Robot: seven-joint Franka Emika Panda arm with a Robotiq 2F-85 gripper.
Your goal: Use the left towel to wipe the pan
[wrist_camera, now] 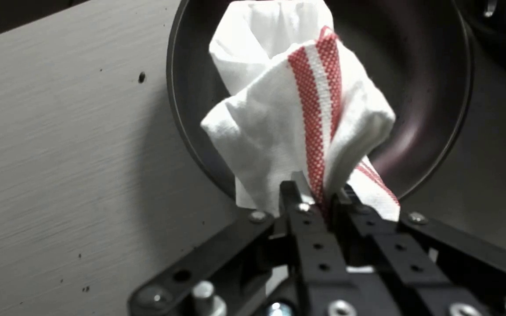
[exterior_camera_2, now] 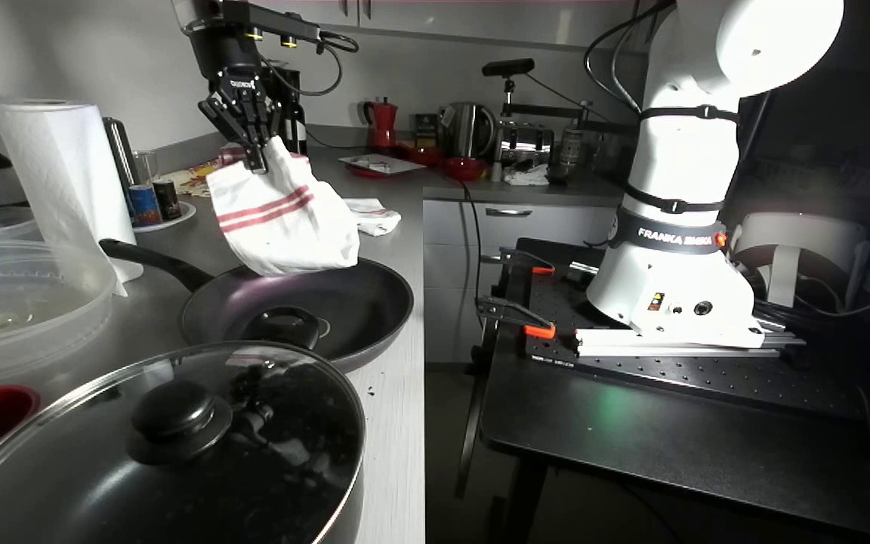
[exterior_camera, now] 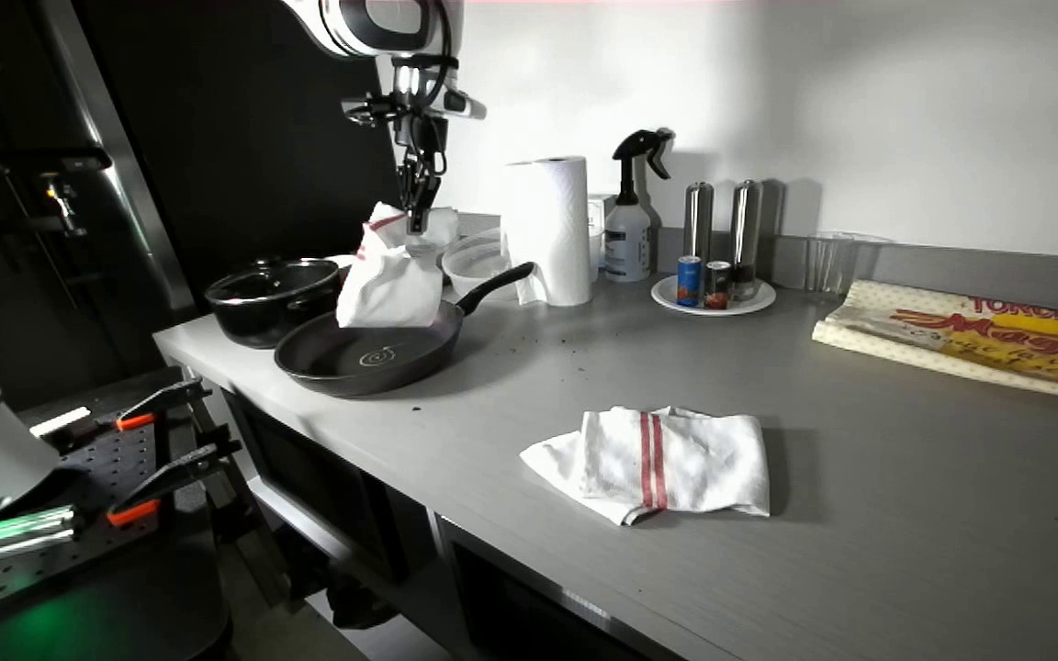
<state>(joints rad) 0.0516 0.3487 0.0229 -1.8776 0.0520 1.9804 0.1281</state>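
Note:
My gripper (exterior_camera: 416, 223) is shut on a white towel (exterior_camera: 389, 289) with red stripes. The gripper (exterior_camera_2: 257, 162) and the hanging towel (exterior_camera_2: 288, 223) also show in an exterior view. In the wrist view the towel (wrist_camera: 270, 116) is pinched between the fingertips (wrist_camera: 318, 193) and hangs in loose folds over the dark pan (wrist_camera: 433, 83). The pan (exterior_camera: 327, 356) sits near the counter's edge with its handle pointing toward the paper roll. I cannot tell whether the towel's lower edge touches the pan. A second striped towel (exterior_camera: 703, 459) lies folded on the counter.
A black pot with a glass lid (exterior_camera_2: 254, 423) stands close beside the pan. A clear plastic tub (exterior_camera_2: 27, 332) and a paper towel roll (exterior_camera: 547, 229) stand near the handle. A spray bottle (exterior_camera: 628, 239) and a plate (exterior_camera: 759, 298) with cans and cylinders are by the wall.

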